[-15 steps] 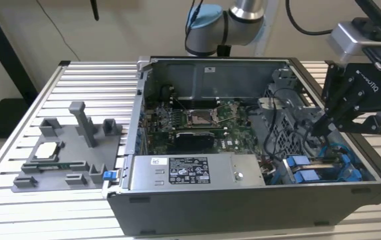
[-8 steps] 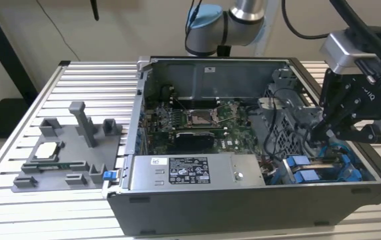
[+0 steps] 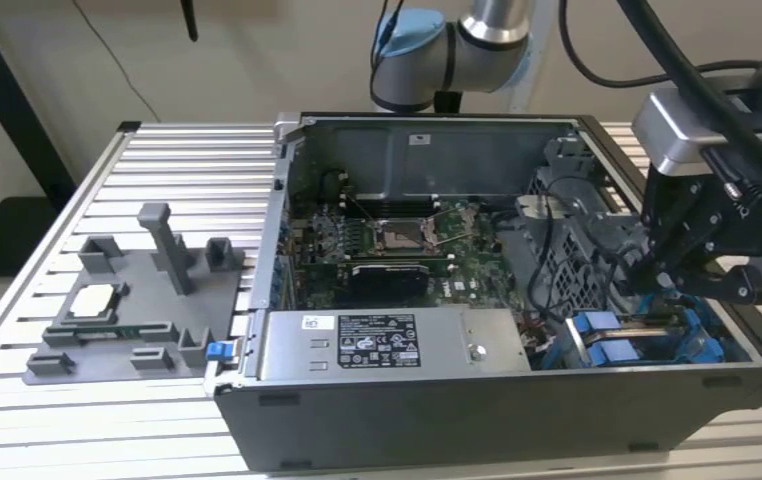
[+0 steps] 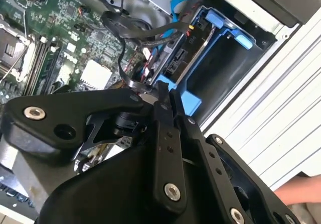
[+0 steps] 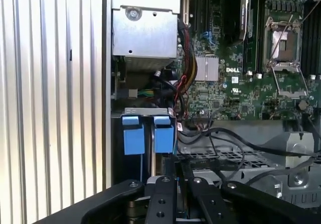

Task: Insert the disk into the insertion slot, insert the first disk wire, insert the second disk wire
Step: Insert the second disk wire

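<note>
The disk (image 4: 188,58) already sits in the slot (image 3: 648,345) at the lower right of the exterior view, in the case's (image 3: 488,410) front corner; its blue carrier shows as two blue tabs (image 5: 145,133) left of centre in the first wrist view. So the first step looks done and the work seems to be on the wires. The gripper (image 4: 163,96) hangs low over that bay with its fingers drawn close together; in the second wrist view, at centre, their tips meet at a dark cable (image 4: 133,30) by the disk's connector edge, but I cannot tell whether they actually pinch a plug. Seating a wire here would call for a straight, gentle push in line with the connector, clear of the loose cables. The case also holds the motherboard (image 3: 395,245) at centre and the power supply (image 3: 381,345) along its front wall. On the exterior view's left, a grey tray (image 3: 141,310) holds a processor (image 3: 92,300).
</note>
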{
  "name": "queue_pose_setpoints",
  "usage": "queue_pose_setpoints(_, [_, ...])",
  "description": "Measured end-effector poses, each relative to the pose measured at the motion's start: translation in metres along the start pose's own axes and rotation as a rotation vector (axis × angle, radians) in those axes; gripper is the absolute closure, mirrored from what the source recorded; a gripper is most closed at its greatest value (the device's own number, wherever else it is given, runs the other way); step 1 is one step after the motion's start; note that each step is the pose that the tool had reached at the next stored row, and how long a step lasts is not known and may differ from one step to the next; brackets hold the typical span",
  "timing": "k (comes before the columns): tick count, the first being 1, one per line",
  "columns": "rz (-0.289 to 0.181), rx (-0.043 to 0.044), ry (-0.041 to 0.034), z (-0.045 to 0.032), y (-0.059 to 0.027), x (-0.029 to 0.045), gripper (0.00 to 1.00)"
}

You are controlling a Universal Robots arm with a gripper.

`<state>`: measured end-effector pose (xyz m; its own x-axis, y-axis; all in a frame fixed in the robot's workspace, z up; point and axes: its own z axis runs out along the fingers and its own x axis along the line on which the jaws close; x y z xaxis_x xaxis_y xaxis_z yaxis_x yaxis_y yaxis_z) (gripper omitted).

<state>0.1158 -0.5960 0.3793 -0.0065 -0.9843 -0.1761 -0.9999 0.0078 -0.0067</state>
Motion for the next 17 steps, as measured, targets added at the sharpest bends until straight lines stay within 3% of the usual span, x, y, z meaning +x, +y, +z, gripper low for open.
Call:
queue_pose_setpoints(4, [-0.013, 0.0216, -0.003, 0.0026, 0.0013, 0.0016, 1.0])
queue_pose_setpoints(10, [-0.031, 0.0474, -0.0065, 0.0081, 0.0026, 0.0033, 1.0])
queue_pose_setpoints(14, [-0.042, 0.0623, -0.0074, 0.0145, 0.0026, 0.0045, 1.0])
queue_pose_setpoints(17, [-0.048, 0.0659, -0.0077, 0.0195, 0.0026, 0.0054, 1.0])
